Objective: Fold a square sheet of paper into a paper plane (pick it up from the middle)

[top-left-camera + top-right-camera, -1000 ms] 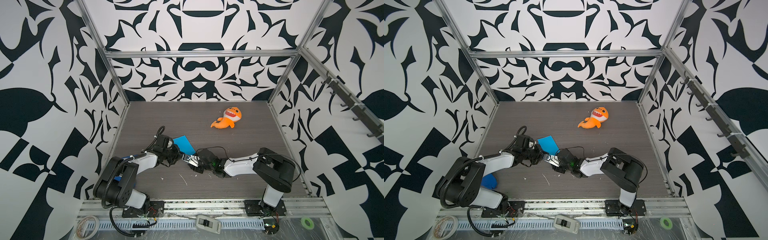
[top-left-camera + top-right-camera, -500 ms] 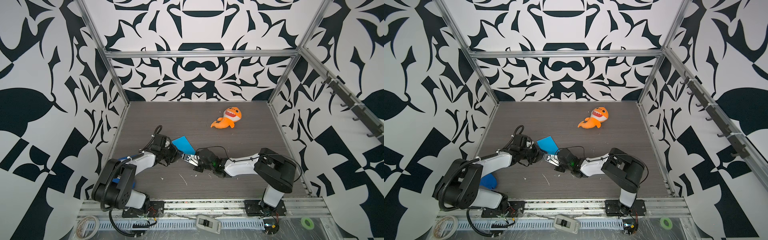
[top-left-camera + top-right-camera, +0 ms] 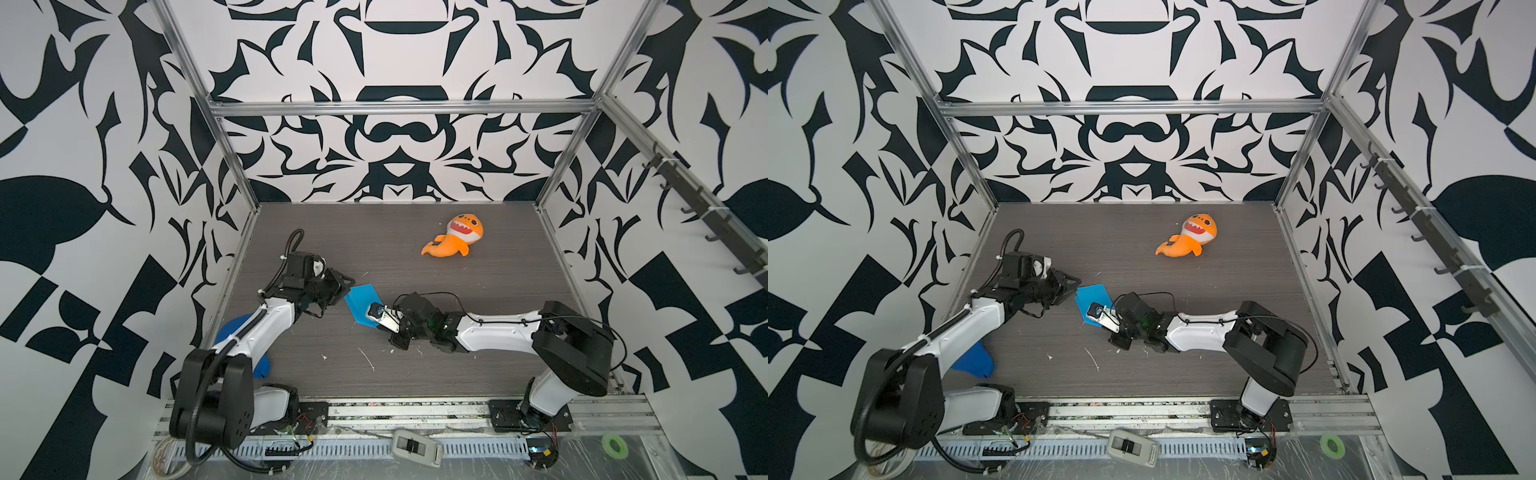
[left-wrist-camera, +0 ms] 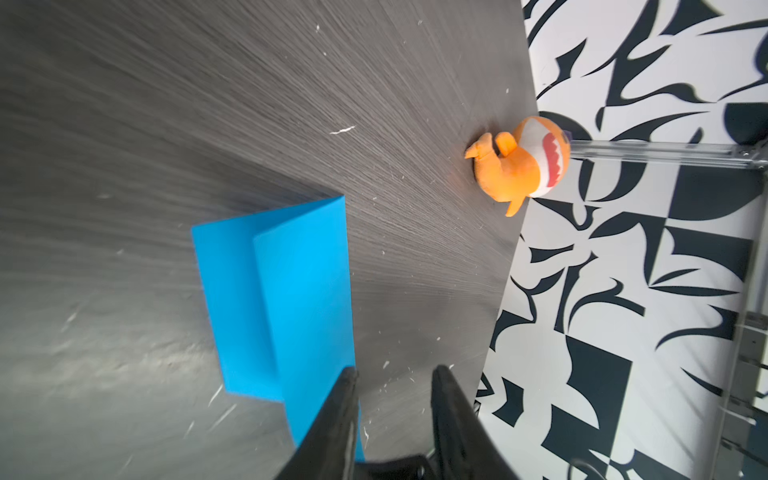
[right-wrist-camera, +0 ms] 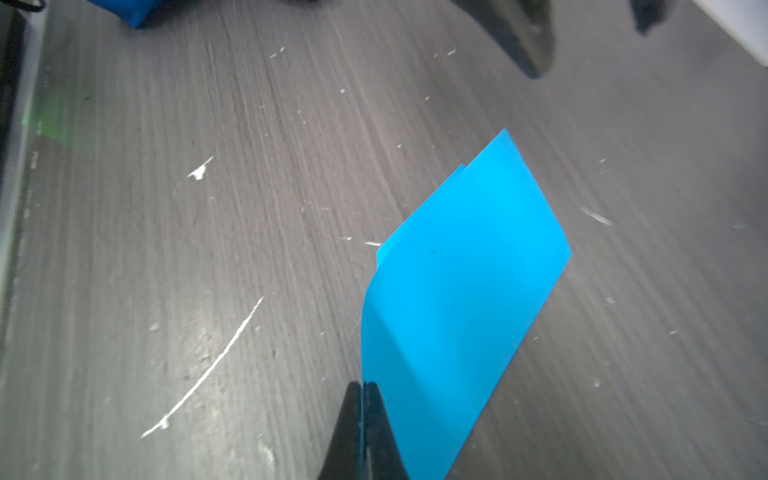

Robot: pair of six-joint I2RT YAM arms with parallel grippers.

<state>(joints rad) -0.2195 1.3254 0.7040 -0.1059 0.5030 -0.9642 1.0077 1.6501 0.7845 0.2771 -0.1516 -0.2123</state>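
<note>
The square sheet of paper (image 3: 360,300) (image 3: 1093,296) is bright blue and lies folded in half, as a rectangle, left of the table's middle. No paper plane is in view. My right gripper (image 3: 371,311) (image 3: 1094,311) (image 5: 363,386) is shut on the sheet's near edge, which curls up into the jaws in the right wrist view, where the sheet (image 5: 457,291) fills the middle. My left gripper (image 3: 347,286) (image 3: 1075,286) (image 4: 392,374) stands open at the sheet's left end, holding nothing; one finger overlaps the sheet (image 4: 291,291) in the left wrist view.
An orange shark plush (image 3: 455,239) (image 3: 1190,239) (image 4: 519,162) lies at the back right. A darker blue disc (image 3: 232,330) (image 3: 973,359) sits under the left arm by the left wall. White scuffs mark the dark table (image 3: 478,282).
My left gripper has opened, let go of the sheet and drawn back a little. My right gripper has closed on the sheet's near edge.
</note>
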